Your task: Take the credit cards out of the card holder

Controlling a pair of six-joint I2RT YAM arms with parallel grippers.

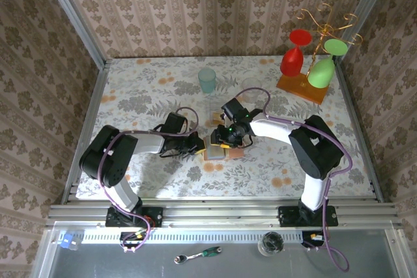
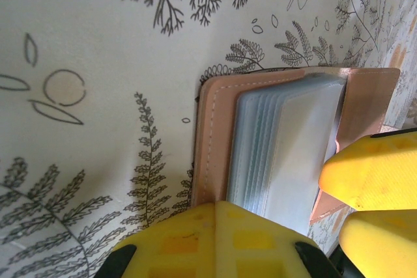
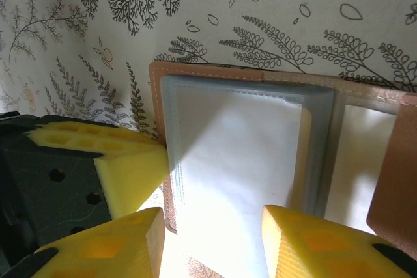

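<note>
while the card holder (image 2: 212,141) lies open, left gripper (image 2: 215,226) closed at its edge, right gripper (image 3: 212,229) parted over its sleeves (image 3: 234,148)

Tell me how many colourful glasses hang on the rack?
2: red glass on the rack, left; green glass, right. Others could hide behind.

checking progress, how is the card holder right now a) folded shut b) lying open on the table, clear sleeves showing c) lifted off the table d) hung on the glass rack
b: the card holder lies open on the floral table, its clear sleeves fanned out.
</note>
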